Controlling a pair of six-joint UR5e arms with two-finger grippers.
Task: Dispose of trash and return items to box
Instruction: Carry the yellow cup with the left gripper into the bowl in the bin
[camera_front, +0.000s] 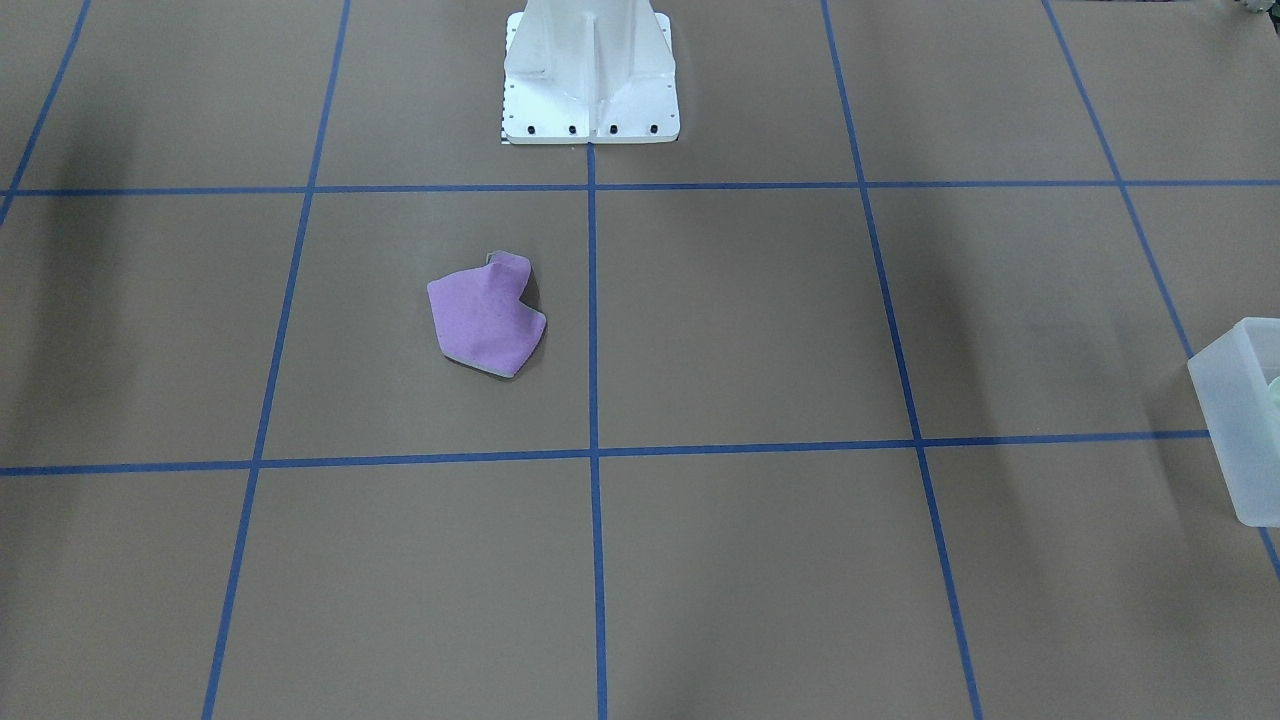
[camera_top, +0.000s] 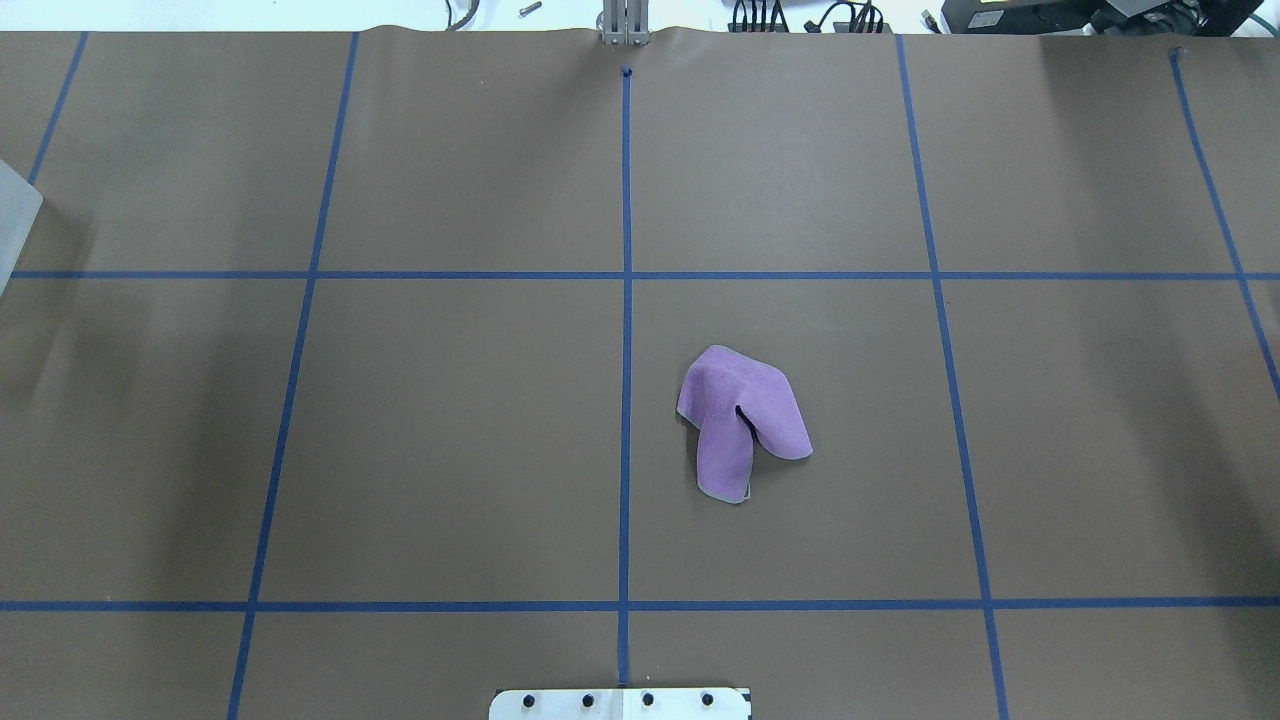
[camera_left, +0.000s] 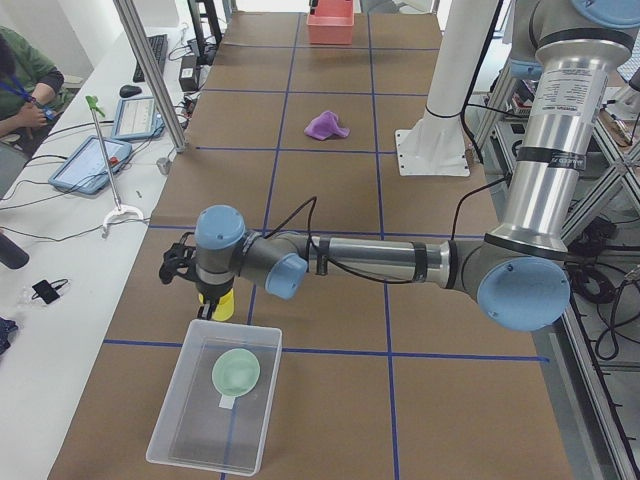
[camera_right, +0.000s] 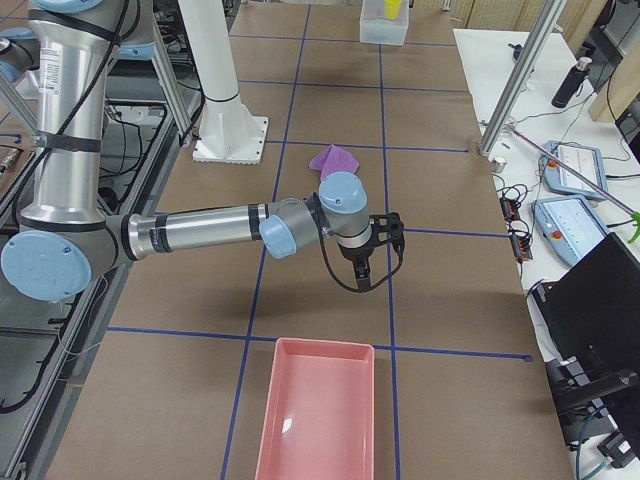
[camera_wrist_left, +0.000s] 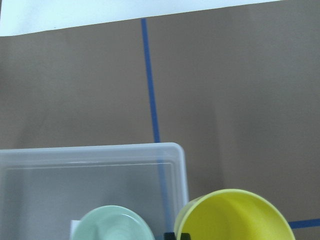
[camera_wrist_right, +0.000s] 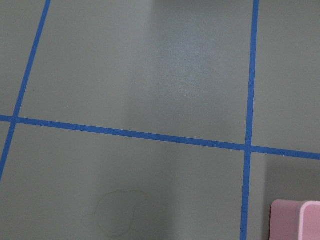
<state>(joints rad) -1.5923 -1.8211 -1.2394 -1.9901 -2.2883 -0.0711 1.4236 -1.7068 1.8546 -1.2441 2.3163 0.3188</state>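
Observation:
The yellow cup (camera_wrist_left: 235, 215) sits at the bottom of the left wrist view, close to the camera, with a dark fingertip (camera_wrist_left: 172, 235) at its rim. In the exterior left view my left gripper (camera_left: 213, 297) is shut on the cup (camera_left: 220, 307), just past the far edge of the frosted box (camera_left: 168, 440). The pale green bowl (camera_left: 236, 371) lies inside the box; it also shows in the left wrist view (camera_wrist_left: 112, 226). My right gripper (camera_right: 365, 275) hovers over bare table, and I cannot tell whether it is open or shut.
A crumpled purple cloth (camera_top: 735, 410) lies near the table's middle, in front of the robot's base (camera_front: 590, 110). A pink bin (camera_right: 318, 420) stands at the right end of the table, its corner showing in the right wrist view (camera_wrist_right: 295, 220). Blue tape lines grid the brown table.

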